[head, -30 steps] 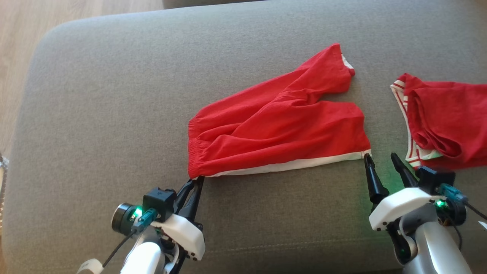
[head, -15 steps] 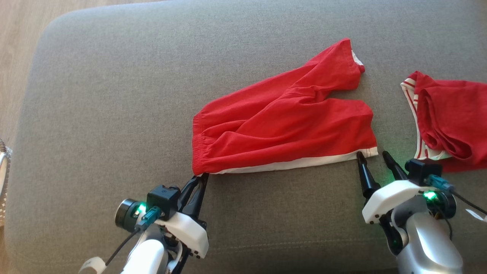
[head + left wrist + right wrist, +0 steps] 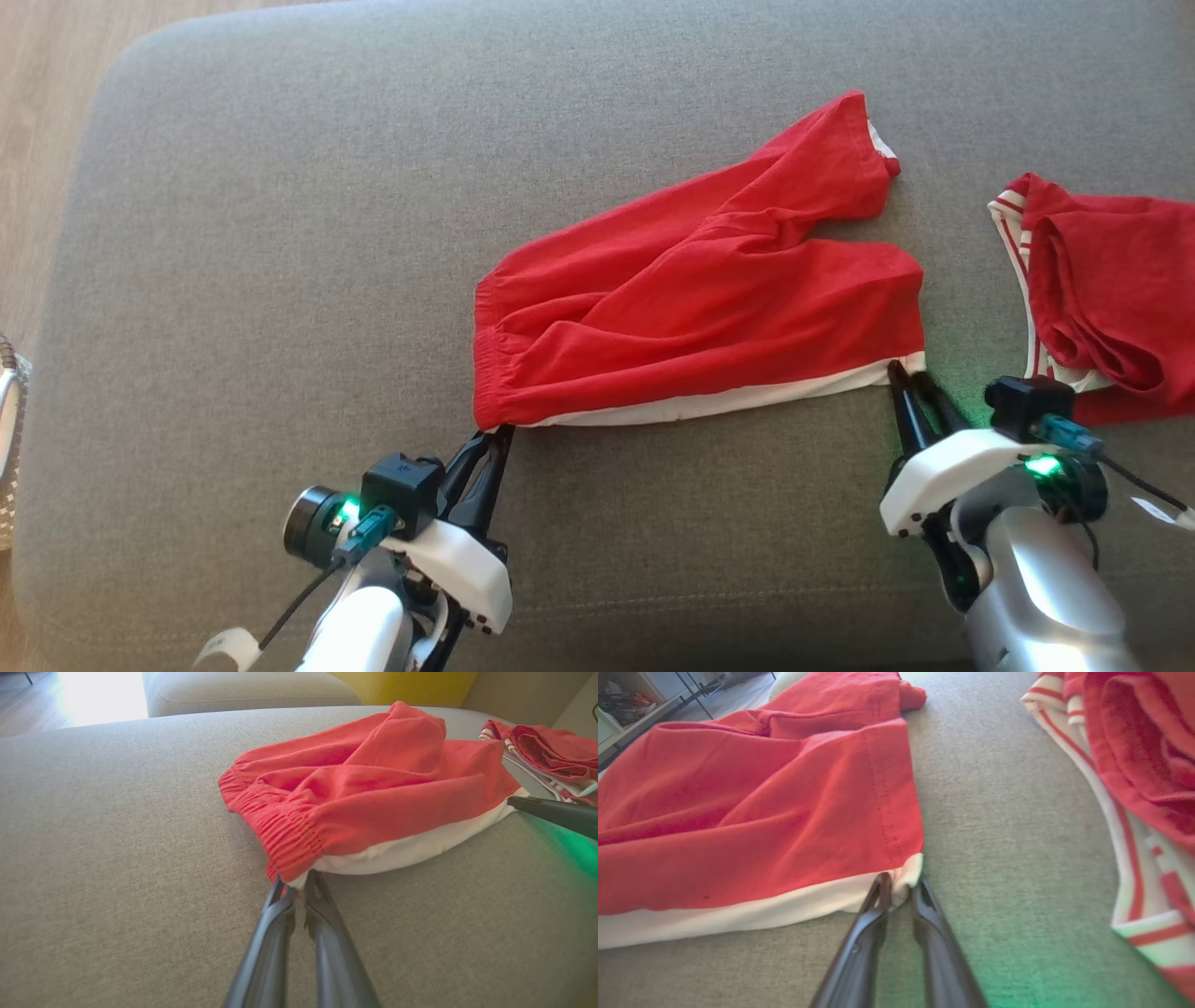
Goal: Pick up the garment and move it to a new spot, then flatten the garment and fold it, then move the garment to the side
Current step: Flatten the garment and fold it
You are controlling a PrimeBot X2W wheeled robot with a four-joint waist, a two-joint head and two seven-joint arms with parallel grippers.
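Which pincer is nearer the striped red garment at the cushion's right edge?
Right. The right pincer clamps the red shorts' hem corner, a short gap from the striped garment; the left pincer holds the waistband corner at the shorts' far end.

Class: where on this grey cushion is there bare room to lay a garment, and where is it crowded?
Bare: the left half of the cushion, up to the red shorts; also the near strip between the left gripper and right gripper. Crowded: the right, a narrow gap between shorts and second red garment.
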